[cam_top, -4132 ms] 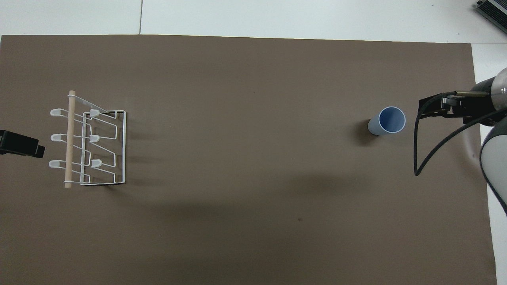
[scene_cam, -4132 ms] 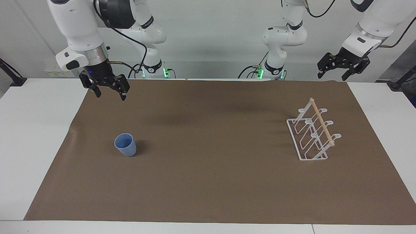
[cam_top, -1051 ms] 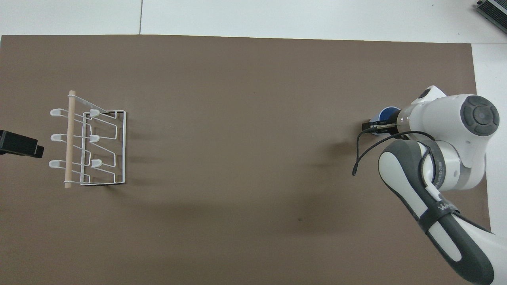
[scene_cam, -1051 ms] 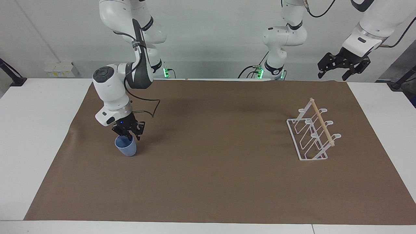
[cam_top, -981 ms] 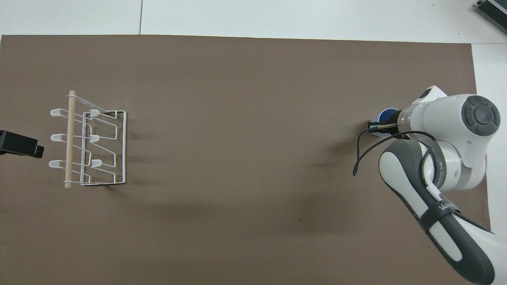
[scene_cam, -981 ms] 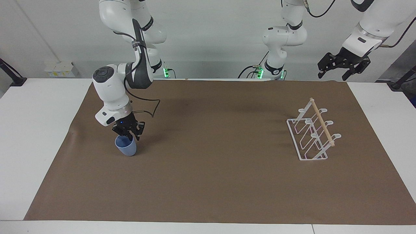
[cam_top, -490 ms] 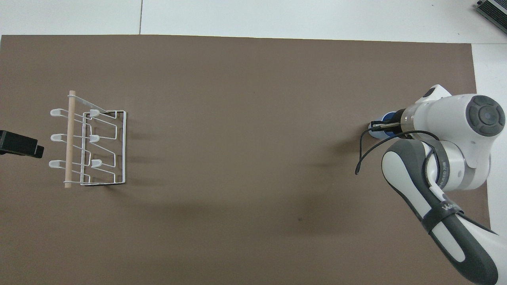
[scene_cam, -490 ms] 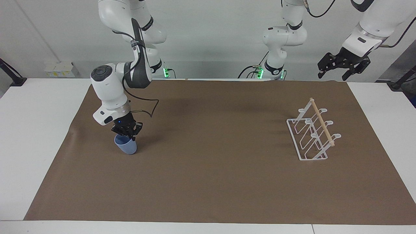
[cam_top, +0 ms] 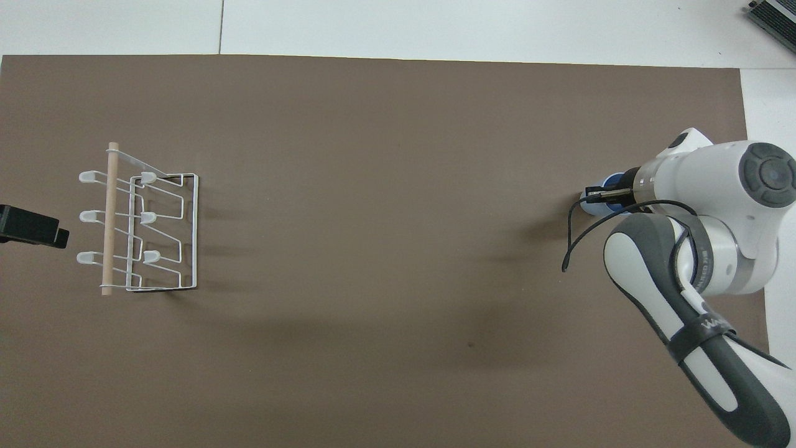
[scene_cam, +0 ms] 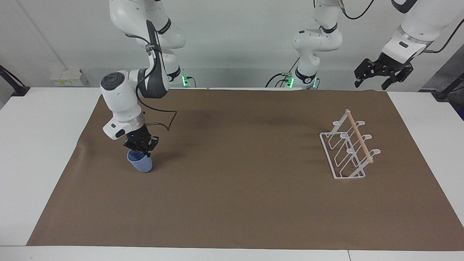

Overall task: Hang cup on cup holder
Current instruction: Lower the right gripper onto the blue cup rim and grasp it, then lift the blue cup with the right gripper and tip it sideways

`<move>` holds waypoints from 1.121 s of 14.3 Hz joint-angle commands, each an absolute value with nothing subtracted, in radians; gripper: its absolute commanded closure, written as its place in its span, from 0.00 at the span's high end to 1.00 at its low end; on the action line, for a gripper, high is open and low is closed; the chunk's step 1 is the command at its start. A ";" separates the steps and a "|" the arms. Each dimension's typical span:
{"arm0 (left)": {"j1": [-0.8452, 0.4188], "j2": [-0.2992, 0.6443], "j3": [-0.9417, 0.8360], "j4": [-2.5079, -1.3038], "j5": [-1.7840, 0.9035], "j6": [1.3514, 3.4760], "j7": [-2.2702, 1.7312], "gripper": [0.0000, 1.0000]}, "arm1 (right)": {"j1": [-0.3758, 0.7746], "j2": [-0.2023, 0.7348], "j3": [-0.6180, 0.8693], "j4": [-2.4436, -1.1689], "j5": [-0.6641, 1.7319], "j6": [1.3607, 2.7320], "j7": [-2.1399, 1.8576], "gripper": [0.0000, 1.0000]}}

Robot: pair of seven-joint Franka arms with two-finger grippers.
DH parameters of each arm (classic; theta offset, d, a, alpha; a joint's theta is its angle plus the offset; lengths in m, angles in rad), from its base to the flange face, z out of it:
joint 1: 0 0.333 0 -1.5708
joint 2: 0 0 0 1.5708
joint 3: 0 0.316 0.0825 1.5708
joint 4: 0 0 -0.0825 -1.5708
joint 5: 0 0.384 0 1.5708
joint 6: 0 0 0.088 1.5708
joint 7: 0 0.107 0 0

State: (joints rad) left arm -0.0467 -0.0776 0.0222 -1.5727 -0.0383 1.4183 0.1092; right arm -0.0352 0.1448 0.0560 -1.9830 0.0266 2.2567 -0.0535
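The light-blue cup (scene_cam: 140, 165) is on the brown mat toward the right arm's end of the table and leans a little. My right gripper (scene_cam: 142, 152) is shut on its rim and starts to rise. In the overhead view the right arm covers most of the cup (cam_top: 595, 208), and the right gripper (cam_top: 612, 190) barely shows. The white wire cup holder (scene_cam: 359, 137) with its wooden dowel stands toward the left arm's end and also shows in the overhead view (cam_top: 111, 218). My left gripper (scene_cam: 370, 87) waits open in the air beside the holder.
A brown paper mat (scene_cam: 235, 203) covers most of the white table (scene_cam: 36, 145). A black cable (cam_top: 575, 230) loops off the right wrist over the mat. The left gripper's black tip (cam_top: 37, 227) shows at the edge of the overhead view.
The right arm came down from above the mat's edge to the cup and closed on its rim. In the last half second the cup has tipped slightly. The left arm has not moved.
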 commanded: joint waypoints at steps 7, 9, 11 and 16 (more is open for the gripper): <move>-0.064 -0.101 0.023 -1.595 -0.043 1.436 0.110 1.00 | -0.077 0.002 0.054 -1.649 0.032 1.699 -0.087 0.00; -0.064 -0.101 0.021 -1.597 -0.043 1.436 0.112 1.00 | -0.086 -0.005 0.058 -1.594 0.031 1.623 -0.089 0.00; -0.066 -0.101 0.018 -1.595 -0.043 1.439 0.112 1.00 | -0.084 -0.006 0.063 -1.586 0.051 1.621 -0.110 0.00; -0.060 -0.101 0.018 -1.597 -0.043 1.436 0.112 1.00 | -0.014 -0.005 0.086 -1.589 0.265 1.744 -0.109 0.00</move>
State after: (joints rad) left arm -0.0503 -0.0783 0.0107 -1.5727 -0.0383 1.4219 0.1099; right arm -0.0383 -0.0133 0.0755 -1.6034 0.1927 1.7029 -0.0922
